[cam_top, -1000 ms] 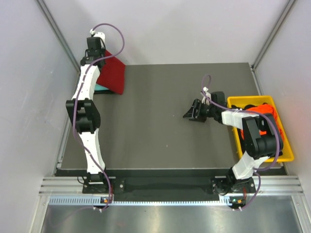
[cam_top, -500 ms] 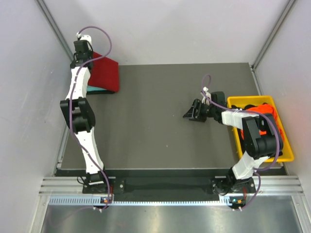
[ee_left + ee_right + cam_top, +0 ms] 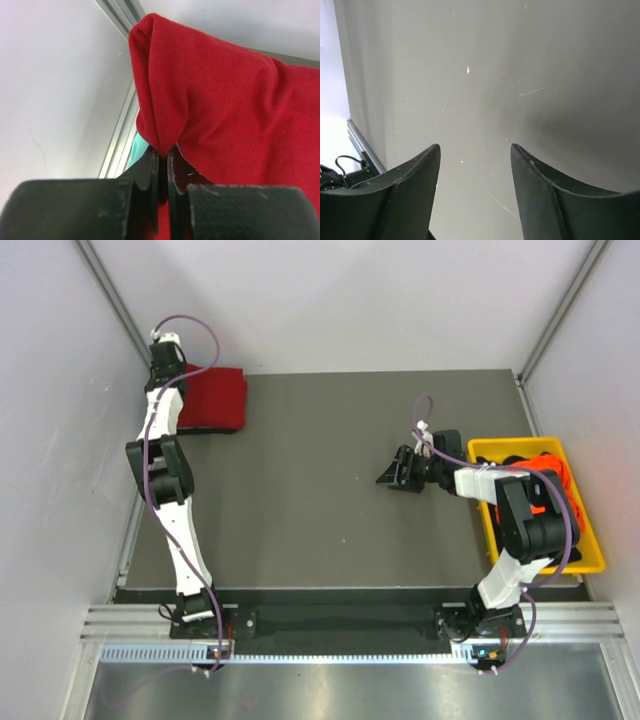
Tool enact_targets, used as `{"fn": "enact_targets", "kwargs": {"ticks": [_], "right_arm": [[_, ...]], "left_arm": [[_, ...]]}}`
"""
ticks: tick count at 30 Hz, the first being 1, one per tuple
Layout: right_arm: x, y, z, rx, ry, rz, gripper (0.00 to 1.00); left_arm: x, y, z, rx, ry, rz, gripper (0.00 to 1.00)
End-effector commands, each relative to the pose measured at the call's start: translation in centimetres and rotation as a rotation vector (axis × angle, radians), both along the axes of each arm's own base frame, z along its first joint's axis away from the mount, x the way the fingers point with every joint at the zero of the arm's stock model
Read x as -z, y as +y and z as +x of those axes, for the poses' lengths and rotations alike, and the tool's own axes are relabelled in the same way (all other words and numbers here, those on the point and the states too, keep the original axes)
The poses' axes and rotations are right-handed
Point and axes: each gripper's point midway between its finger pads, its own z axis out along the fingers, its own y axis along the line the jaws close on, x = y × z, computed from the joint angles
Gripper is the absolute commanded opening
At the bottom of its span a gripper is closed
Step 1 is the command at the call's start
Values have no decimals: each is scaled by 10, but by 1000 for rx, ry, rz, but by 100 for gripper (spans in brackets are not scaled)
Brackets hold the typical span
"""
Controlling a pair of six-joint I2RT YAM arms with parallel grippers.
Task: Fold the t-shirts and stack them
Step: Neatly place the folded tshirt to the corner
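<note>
No words, labels, brand marks or numbers can be read anywhere in these views: not on the shirts, the bin, the arms or the bench.

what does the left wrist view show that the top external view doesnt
Only left wrist: the left gripper up close, pinched shut on a fold of the dark red t-shirt. Only top external: the right gripper open over the table, and the yellow bin holding the orange t-shirt. Both: the dark red t-shirt at the far left corner.

Left arm [image 3: 188, 540], right arm [image 3: 505, 580]: white links, black joints, purple cables [image 3: 197, 319]; black pincer fingers [image 3: 405, 200].
</note>
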Motion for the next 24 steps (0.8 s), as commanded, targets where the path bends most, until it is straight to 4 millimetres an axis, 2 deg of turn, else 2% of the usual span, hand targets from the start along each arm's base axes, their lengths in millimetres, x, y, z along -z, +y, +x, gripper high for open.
{"fn": "enact_targets", "kwargs": {"ticks": [1, 3, 5, 7, 8, 10, 13, 14, 16, 17, 20, 22, 24], "right_arm": [[-20, 4, 16, -13, -90, 23, 59], [-23, 4, 16, -16, -96, 24, 59], [-25, 5, 17, -16, -101, 25, 59], [-25, 5, 17, -17, -97, 28, 60], [-26, 5, 17, -17, -98, 31, 60], [-27, 5, 17, -18, -98, 32, 60], [-27, 7, 16, -22, -97, 36, 60], [-28, 7, 17, -21, -100, 38, 60], [-30, 6, 17, -21, -103, 41, 60], [-30, 7, 17, -23, -103, 41, 60], [-32, 6, 18, -21, -109, 43, 60], [-31, 7, 17, -22, -105, 44, 60], [-32, 7, 17, -24, -107, 43, 60]], "left_arm": [[-41, 20, 15, -36, -145, 40, 6], [-36, 20, 17, -29, -143, 40, 9], [-27, 17, 18, -16, -130, 30, 37], [-23, 23, 13, -53, -107, 46, 48], [-27, 25, 10, -69, -109, 52, 53], [-29, 28, 4, -100, -99, 64, 56], [-45, 31, -2, -135, -120, 63, 57], [-53, 29, -3, -130, -136, 57, 57], [-52, 21, -4, -115, -139, 24, 56], [-57, 14, -5, -98, -150, 5, 55], [-53, -12, -5, -17, -136, -78, 49], [-53, -40, -3, 65, -138, -186, 47], [-50, -78, -5, 175, -108, -280, 47]]}}
